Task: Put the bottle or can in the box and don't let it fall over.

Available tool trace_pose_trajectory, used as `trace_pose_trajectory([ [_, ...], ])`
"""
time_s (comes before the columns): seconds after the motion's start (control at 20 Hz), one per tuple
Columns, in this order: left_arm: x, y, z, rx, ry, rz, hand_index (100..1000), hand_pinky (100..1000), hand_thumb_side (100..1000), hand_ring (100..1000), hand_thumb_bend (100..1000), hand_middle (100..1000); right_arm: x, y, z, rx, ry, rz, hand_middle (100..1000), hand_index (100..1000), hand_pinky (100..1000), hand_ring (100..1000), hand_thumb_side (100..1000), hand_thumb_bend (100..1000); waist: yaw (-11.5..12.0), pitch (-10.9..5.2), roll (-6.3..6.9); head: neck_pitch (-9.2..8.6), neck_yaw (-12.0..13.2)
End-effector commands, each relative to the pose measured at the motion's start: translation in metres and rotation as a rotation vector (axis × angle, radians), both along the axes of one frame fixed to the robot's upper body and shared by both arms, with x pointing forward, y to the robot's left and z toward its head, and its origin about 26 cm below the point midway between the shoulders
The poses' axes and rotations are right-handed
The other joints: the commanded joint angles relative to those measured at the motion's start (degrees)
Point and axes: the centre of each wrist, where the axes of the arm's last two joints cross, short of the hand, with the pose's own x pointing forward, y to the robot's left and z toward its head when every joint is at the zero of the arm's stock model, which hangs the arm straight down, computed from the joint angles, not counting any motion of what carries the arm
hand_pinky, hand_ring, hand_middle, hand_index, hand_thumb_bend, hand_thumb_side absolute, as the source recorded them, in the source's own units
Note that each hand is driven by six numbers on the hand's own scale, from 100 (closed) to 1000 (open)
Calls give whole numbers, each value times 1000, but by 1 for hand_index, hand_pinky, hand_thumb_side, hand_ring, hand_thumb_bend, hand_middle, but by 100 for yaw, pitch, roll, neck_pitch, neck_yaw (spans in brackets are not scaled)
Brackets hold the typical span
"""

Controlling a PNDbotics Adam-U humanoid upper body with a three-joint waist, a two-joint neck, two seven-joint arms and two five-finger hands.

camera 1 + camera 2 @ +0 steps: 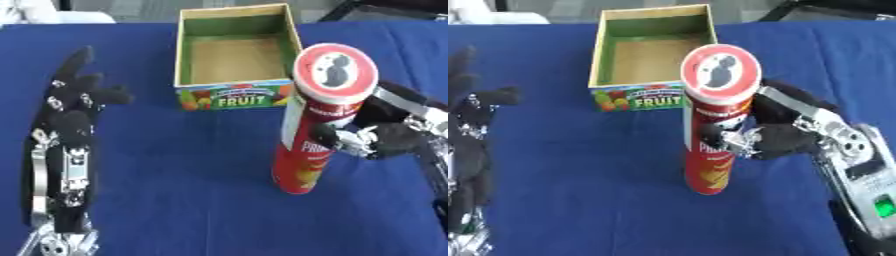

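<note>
A tall red crisp can (313, 125) with a white and red lid stands upright on the blue table, just in front of the box's right corner. My right hand (785, 135) comes in from the right, its fingers and thumb curled round the can's middle. The open cardboard box (234, 95), labelled FRUIT on its front wall, sits at the back centre with nothing inside. My left hand (74, 107) is held open above the table at the left, fingers pointing away from me, well apart from the can and the box.
The blue cloth (192, 175) covers the whole table. Bare cloth lies between my left hand and the can. The table's far edge runs just behind the box.
</note>
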Motion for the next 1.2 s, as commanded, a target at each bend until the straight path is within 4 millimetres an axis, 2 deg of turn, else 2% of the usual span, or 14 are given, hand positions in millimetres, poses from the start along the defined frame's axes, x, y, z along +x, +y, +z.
trace_pose_trajectory([
  [0.05, -1, 5, 5, 12, -25, 14, 773, 799, 672, 618, 100, 882, -3, 1, 7, 5, -17, 11, 1000, 1000, 1000, 1000, 399, 372, 8, -81, -2, -73, -13],
  [0.2, -1, 5, 5, 20, -20, 13, 776, 802, 672, 620, 100, 883, -3, 1, 6, 12, -4, 7, 1000, 1000, 1000, 1000, 384, 378, -2, -80, -10, -78, -1],
  [0.35, -2, 5, 4, 28, -8, 10, 782, 808, 672, 625, 100, 888, -3, 1, 5, 21, 13, 8, 1000, 1000, 1000, 1000, 326, 410, -10, -78, -16, -88, 5],
  [0.65, -2, 5, 2, 36, 26, 11, 787, 814, 672, 630, 100, 898, -3, 1, 3, 35, 50, 1, 1000, 1000, 1000, 1000, 304, 386, -5, -59, -19, -107, 14],
  [0.9, -4, 5, -1, 37, 61, 9, 788, 820, 672, 631, 100, 900, -4, 2, 1, 42, 75, 3, 1000, 997, 1000, 1000, 218, 407, -6, -44, -26, -113, 22],
  [1.2, -4, 5, -2, 34, 96, 3, 787, 828, 672, 636, 100, 905, -3, 2, 0, 53, 99, 4, 963, 920, 1000, 996, 161, 403, -4, -42, -23, -114, 19],
])
